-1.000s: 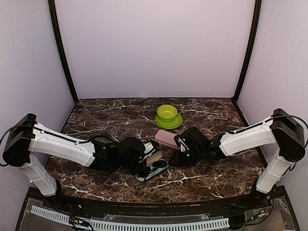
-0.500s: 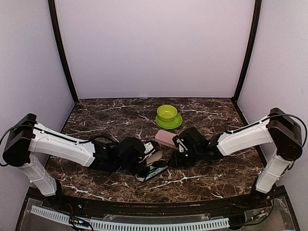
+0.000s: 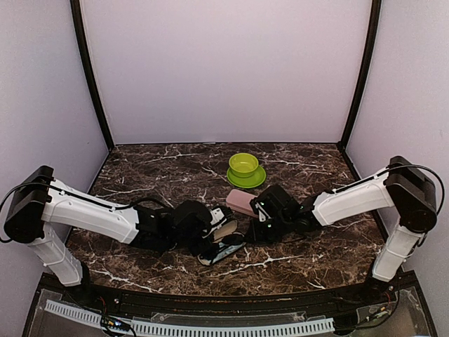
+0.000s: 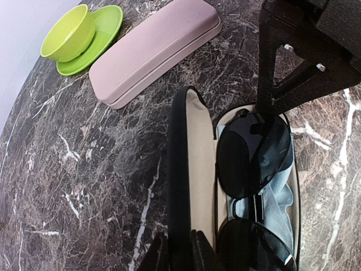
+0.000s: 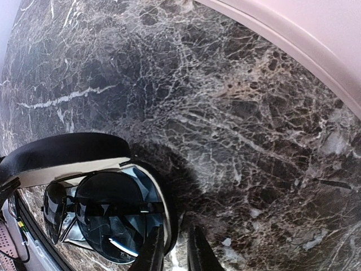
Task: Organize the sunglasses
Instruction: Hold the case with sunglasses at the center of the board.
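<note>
While the black-framed, dark-lensed sunglasses (image 4: 254,164) are seated in the open black oblong hard case (image 4: 179,169), its lid is clenched by the left tool (image 4: 176,254) and its rim pinched by the right tool (image 5: 174,251). Should the lid be closed askew, a temple could be trapped.

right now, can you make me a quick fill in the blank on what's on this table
1. The black sunglasses lie inside the open ___ hard case.
2. The pink case beside it is ___.
3. The green bowl sits on a green ___.
4. Under the sunglasses lies a light ___ cloth.
Missing words: black; closed; saucer; blue.
</note>
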Robot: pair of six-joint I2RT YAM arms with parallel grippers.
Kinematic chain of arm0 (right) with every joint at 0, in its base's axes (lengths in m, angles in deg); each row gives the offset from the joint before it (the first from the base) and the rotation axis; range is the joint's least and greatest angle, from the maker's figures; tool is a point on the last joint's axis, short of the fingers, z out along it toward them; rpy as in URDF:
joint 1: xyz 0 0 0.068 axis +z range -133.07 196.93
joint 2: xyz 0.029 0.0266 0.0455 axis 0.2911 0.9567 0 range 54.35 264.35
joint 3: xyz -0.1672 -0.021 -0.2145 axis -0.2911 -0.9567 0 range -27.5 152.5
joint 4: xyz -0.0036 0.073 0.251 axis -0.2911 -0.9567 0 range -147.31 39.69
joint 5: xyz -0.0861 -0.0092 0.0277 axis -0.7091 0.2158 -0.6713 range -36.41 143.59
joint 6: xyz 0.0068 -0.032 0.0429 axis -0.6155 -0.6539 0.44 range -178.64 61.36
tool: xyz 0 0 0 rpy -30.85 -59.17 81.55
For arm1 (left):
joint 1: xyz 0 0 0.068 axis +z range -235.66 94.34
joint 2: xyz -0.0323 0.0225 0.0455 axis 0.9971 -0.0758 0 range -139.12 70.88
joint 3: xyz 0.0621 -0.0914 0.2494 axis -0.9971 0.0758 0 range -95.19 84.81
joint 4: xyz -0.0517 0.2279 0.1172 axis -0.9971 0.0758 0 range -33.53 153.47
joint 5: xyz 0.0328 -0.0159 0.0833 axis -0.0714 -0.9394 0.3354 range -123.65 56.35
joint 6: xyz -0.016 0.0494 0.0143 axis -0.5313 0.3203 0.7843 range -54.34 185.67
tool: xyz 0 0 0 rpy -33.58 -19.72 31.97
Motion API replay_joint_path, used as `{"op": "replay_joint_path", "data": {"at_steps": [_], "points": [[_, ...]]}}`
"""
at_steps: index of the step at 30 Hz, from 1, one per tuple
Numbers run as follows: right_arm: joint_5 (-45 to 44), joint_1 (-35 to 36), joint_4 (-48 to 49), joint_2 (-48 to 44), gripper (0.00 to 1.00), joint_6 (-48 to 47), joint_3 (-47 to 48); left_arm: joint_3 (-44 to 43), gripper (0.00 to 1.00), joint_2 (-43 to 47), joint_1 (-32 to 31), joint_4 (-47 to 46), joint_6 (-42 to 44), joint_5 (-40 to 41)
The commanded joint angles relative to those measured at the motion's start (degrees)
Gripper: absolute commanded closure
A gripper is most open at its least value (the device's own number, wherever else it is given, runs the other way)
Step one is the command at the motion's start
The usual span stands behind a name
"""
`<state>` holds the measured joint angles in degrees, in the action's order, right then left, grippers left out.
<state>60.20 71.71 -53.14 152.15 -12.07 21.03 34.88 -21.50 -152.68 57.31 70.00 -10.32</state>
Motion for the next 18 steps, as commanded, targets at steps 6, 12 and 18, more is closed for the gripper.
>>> {"op": "replay_joint_path", "data": {"at_steps": [6,12,18], "points": [[-1.0,0.7,-0.2,0.5,0.88,0.2,1.1,-0.1,0.84,-0.7,-0.7,-0.1,0.4,-0.7],[-1.7,1.1,-0.2,0.3,0.95,0.9,1.2,-0.3,0.84,-0.7,-1.0,0.0,0.3,-0.4],[-2.4,1.5,-0.7,0.1,0.96,1.1,1.4,-0.6,0.84,-0.7,-1.3,0.2,-0.2,0.0]]}}
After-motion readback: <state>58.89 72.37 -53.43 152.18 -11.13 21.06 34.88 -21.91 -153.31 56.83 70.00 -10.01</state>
